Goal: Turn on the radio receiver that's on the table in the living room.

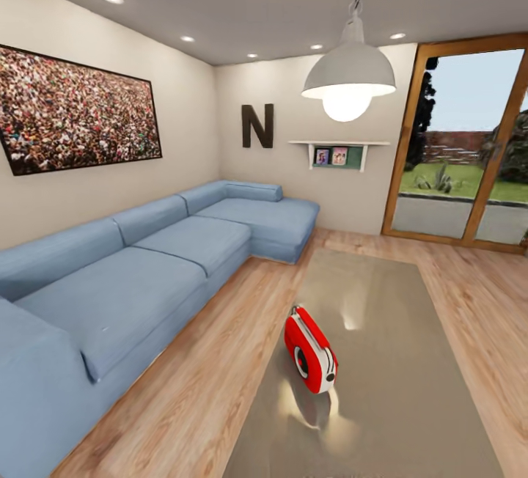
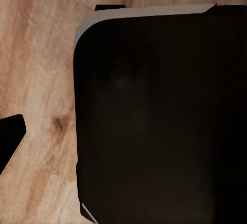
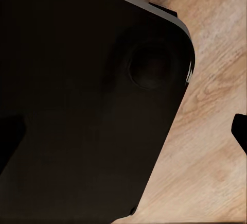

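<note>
From the head camera I see the small rounded red radio receiver with the white band along its edge [image 1: 311, 350] standing upright on the long, low desk with the glossy grey-brown top [image 1: 411, 390], its round dial face turned toward the blue L-shaped fabric sofa [image 1: 139, 280]. The radio sits on the half of the desk nearer me, close to the desk edge that faces the sofa, with a strip of light wood plank floor [image 1: 220, 346] between desk and sofa. Beyond the radio, a big black letter "N" [image 1: 257, 125] hangs on the beige wall, and wood-framed glass doors [image 1: 469, 148] stand past the desk's far end. A white pendant lamp [image 1: 348, 78] hangs above the desk. My wrist cameras look at a dark rounded panel [image 2: 159, 121] over floor planks; I cannot tell whether either gripper is released or clenched.
</note>
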